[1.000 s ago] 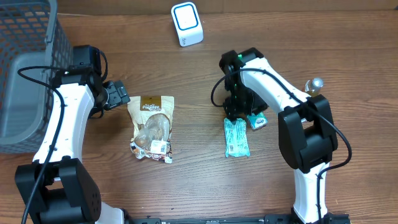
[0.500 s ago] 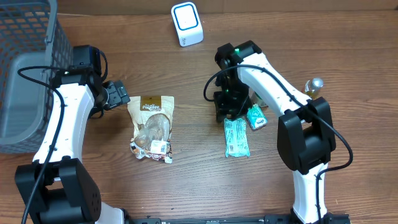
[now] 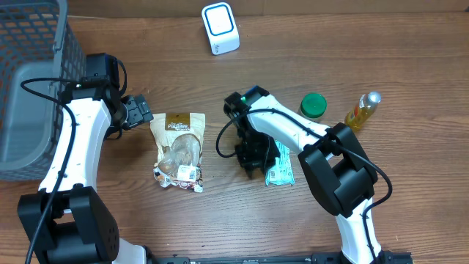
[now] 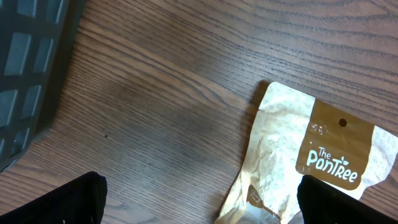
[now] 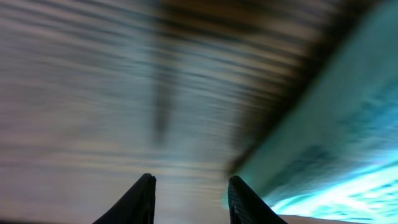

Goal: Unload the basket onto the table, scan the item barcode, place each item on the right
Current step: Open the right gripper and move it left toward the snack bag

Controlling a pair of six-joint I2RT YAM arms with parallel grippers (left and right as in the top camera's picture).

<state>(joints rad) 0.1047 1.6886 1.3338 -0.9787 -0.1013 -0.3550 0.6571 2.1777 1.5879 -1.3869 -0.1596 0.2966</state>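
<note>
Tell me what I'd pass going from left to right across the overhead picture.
A grey basket → brown snack pouch → white scanner → teal packet → green lid → yellow bottle.

Pouch lies flat on table. Basket sits well left of pouch. Scanner stands behind pouch, slightly right, well apart. Packet lies right of pouch; tub and bottle farther right, behind. Left gripper just beside pouch's rear-left corner; right gripper between pouch and packet.
</note>
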